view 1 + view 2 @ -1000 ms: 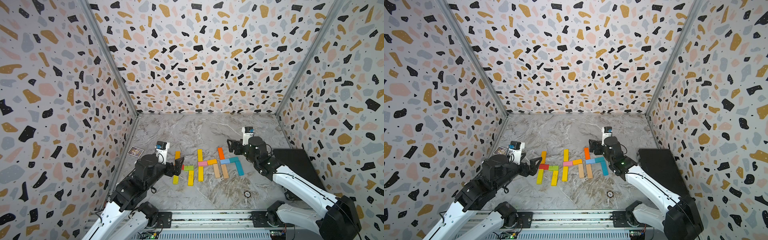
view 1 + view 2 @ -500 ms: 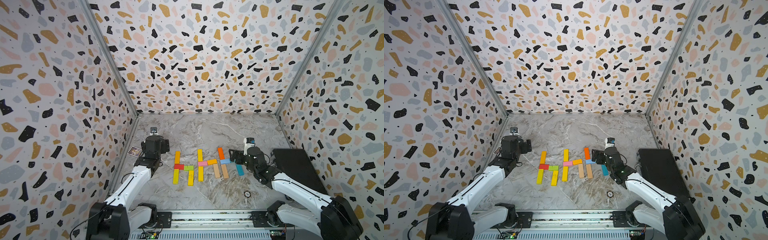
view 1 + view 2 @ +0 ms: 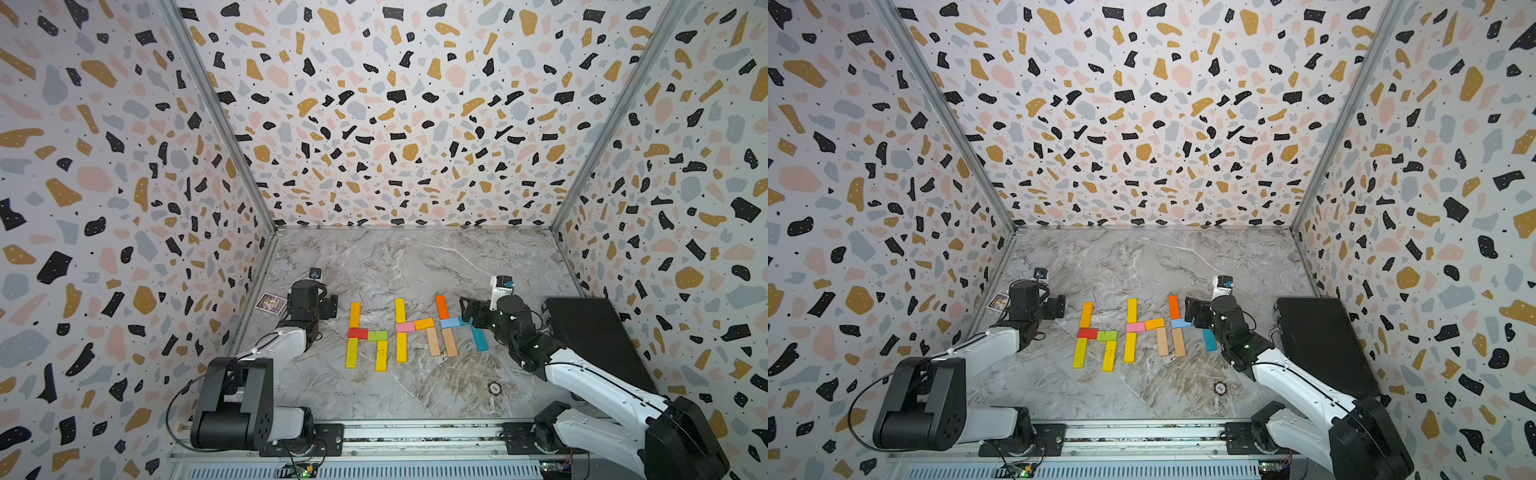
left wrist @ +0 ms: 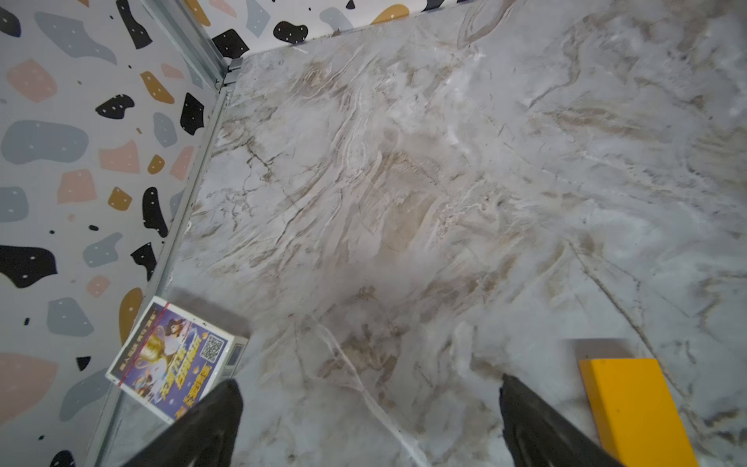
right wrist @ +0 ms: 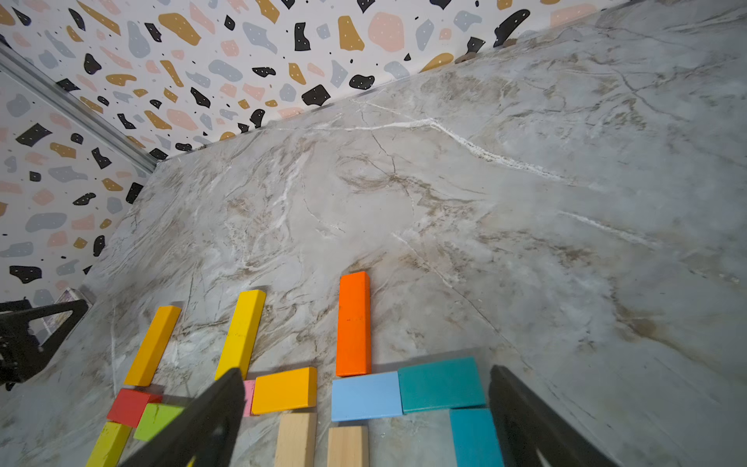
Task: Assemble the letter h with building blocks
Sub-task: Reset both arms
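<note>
Several building blocks lie flat on the marble floor as three h shapes side by side. The left h starts at an orange-yellow bar, the middle one at a yellow bar, and the right one at an orange bar. My right gripper is open, low over the right h. The light blue block and the teal block lie below its fingers. My left gripper is open and empty, left of the left h.
A printed card lies by the left wall, just beside the left gripper. A black case fills the right side of the floor. A small round disc sits near the front. Patterned walls enclose three sides.
The left arm has swung away from the left h and stretched out low beside the card. The right gripper has sunk towards the blue and teal blocks, its jaws a little wider.
</note>
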Robot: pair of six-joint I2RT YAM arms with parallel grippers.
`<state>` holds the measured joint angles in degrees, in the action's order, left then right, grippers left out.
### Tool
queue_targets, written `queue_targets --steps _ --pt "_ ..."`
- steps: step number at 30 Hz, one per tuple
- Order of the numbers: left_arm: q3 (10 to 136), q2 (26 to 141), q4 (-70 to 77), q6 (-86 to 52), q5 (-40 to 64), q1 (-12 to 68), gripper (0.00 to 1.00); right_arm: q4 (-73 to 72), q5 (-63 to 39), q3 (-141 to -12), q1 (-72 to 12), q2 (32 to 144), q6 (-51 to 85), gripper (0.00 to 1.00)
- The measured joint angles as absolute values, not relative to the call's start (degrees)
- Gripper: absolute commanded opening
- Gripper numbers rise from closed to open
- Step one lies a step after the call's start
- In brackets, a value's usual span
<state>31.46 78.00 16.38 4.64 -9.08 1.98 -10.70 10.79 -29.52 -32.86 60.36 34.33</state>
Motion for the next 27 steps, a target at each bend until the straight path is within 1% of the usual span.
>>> queue_targets --steps 3,6,7,12,16,17,18,19,23,27 --pt "31.44 79.88 18.68 3.57 -6.83 1.93 0.99 -10.72 11.22 -29.5 -32.86 60.36 34.13 0.96" --pt "28.97 81.95 24.93 3.05 -6.5 1.93 0.99 -10.79 11.68 -29.47 -32.86 60.36 33.91 0.96" --pt "27.07 82.46 27.99 2.74 -6.72 1.93 0.99 -10.98 11.88 -29.39 -32.86 60.36 33.8 0.96" --pt "23.51 84.31 32.6 0.78 -8.73 1.34 0.99 -11.14 12.56 -29.17 -32.86 60.34 32.97 0.95" --pt "18.7 85.91 43.92 -0.95 -10.22 0.36 0.99 -11.05 13.26 -29.17 -32.86 59.96 32.53 0.95" --pt "18.24 86.39 44.23 -1.28 -10.39 0.25 0.99 -11.07 13.5 -29.17 -32.86 59.77 32.53 0.95" --pt "17.98 86.48 43.86 -1.52 -10.52 0.03 0.99 -11.09 13.76 -29.17 -32.86 59.53 32.56 0.99" --pt "17.82 86.5 44.42 -1.78 -10.63 -0.08 0.99 -11.07 14.15 -29.17 -32.86 59.2 32.71 1.0" --pt "17.76 86.35 47.37 -3.05 -12.1 -0.51 0.99 -11.0 17.41 -29.17 -32.86 57.63 32.45 1.0" --pt "17.72 86.11 48.77 -4.58 -15.09 -0.64 0.99 -10.57 25.23 -29.17 -32.86 56.36 30.35 0.99"
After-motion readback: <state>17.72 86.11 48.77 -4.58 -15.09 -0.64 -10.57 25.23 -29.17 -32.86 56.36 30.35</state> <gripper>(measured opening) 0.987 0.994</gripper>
